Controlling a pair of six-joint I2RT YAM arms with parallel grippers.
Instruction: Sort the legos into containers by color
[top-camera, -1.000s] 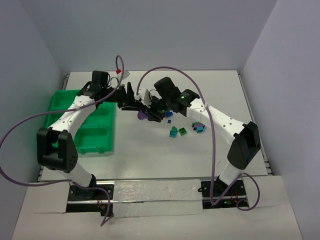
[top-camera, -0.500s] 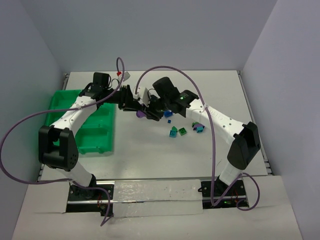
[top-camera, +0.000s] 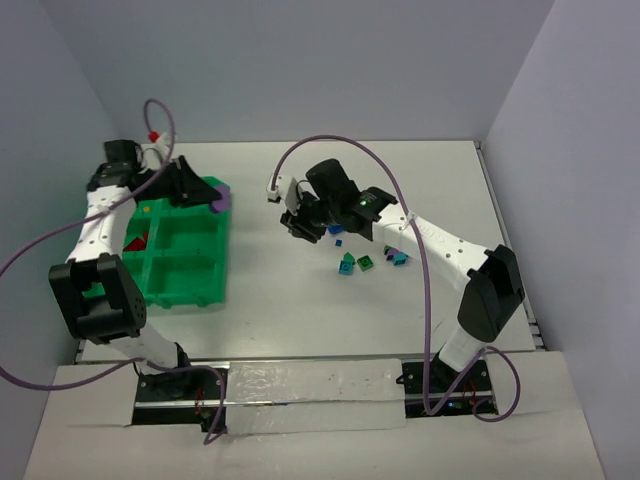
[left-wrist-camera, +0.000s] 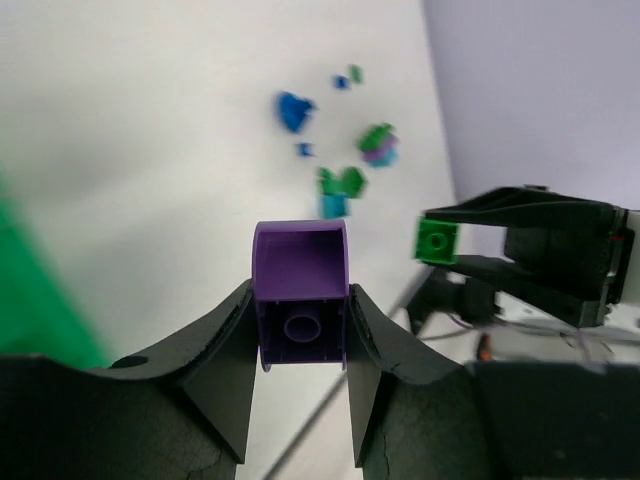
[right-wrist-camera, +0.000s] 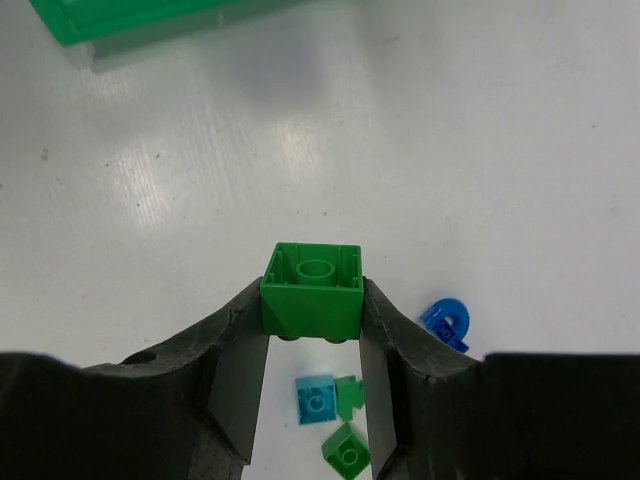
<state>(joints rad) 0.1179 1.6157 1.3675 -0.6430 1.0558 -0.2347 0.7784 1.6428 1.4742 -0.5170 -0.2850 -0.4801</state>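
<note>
The left gripper (left-wrist-camera: 300, 335) is closed on a purple brick (left-wrist-camera: 300, 300), which is pinched between the two black fingers with its hollow underside turned to the wrist camera. A second ago this gripper was seen at the middle of the table (top-camera: 300, 310), nose to nose with the right gripper and spread wider around the same brick. Since then the left arm has been swung away to the left. In the top view the left gripper (top-camera: 203, 193) and the purple brick (top-camera: 221, 199) are now found at the far right corner of the green tray (top-camera: 190, 285). Whether the brick lies over a compartment or just outside the rim cannot be told. Red pieces (top-camera: 135, 240) are seen in a compartment on the tray's left side.

The right gripper (right-wrist-camera: 312, 325) is clamped on a green brick (right-wrist-camera: 312, 290), underside up, and has been kept almost where it was, above the table's middle (top-camera: 296, 222). The loose legos (top-camera: 370, 260), in teal, green, blue and purple, are left scattered on the table just to its right, unmoved.
</note>
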